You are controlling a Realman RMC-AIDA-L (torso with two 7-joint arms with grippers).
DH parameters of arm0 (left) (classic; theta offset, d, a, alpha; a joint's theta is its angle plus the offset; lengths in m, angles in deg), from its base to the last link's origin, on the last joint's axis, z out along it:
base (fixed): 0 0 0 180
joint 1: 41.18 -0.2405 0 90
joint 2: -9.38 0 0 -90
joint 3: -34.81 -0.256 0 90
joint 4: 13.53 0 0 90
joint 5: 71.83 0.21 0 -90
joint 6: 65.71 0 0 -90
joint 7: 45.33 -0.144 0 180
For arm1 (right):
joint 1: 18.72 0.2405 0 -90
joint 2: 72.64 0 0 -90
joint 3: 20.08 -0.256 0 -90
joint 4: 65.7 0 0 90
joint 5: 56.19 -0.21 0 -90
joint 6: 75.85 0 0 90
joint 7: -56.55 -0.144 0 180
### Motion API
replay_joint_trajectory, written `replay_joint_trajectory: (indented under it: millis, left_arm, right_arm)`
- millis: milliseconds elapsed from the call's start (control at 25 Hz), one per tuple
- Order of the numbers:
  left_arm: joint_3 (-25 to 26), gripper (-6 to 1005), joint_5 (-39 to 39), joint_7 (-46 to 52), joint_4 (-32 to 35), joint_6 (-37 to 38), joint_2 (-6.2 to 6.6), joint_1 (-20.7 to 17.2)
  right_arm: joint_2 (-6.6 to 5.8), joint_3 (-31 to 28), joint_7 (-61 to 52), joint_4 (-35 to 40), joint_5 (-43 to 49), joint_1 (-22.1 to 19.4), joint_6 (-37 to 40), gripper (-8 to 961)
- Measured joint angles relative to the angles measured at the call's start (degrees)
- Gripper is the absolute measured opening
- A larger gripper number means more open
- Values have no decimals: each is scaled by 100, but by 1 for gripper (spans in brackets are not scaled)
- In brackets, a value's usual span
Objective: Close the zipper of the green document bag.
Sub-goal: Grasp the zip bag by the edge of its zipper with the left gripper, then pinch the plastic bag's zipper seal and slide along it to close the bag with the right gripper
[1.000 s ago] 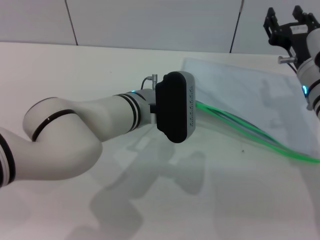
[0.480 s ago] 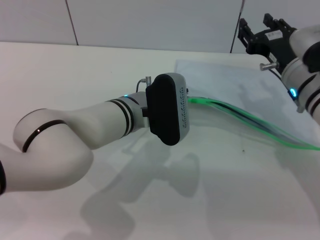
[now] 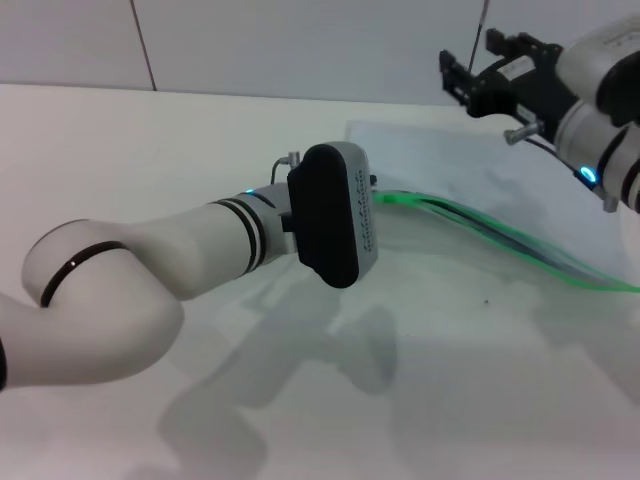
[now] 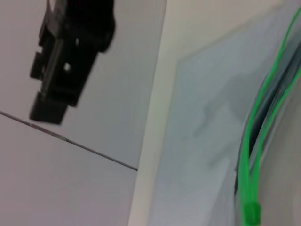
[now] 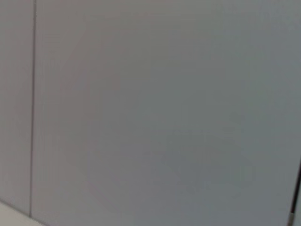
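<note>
Since 1.0 s ago the right gripper [image 3: 470,80] has swung from the far right corner of the head view toward the centre, and now hangs above the far edge of the green document bag [image 3: 500,195], well clear of it. Its black fingers point leftward with a gap visible between them — released, holding nothing. The same gripper shows in the left wrist view [image 4: 70,56] as a dark block against the wall panels, apart from the pouch. Left arm has also shifted a little leftward, and the near left corner of the bag has come with it.

Left gripper [image 3: 372,205]: mostly behind its own black wrist housing in the head view, at the left end of the zip edge; it is nearly closed, most likely gripping the bag's zip end.

Bag lies on the white table [image 3: 200,140] with the left end of its near zip edge held up, right of centre, translucent grey-blue. Zipper [image 3: 480,235] runs along its near long edge as two bright green strips that stand apart over much of the length — mouth not closed. Green slider [image 4: 250,213] sits at the left end of the strips, close to the wrist camera.

Right wrist view: only grey wall panel
</note>
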Motion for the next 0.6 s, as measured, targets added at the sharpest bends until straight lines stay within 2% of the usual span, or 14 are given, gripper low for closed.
replay_joint_trajectory:
  millis: [200, 440, 600]
  left_arm:
    - [42, 58, -82, 0, 184, -53, 13, -141]
    - [62, 57, -161, 6, 244, -301, 21, -230]
    - [67, 56, -222, 5, 250, -310, 21, -232]
  right_arm:
    - [0, -95, 35, 448, 524, -155, -267, 606]
    - [-118, -182, 36, 964, 622, -339, -396, 607]
    - [-132, -178, 47, 1156, 770, -308, -630, 607]
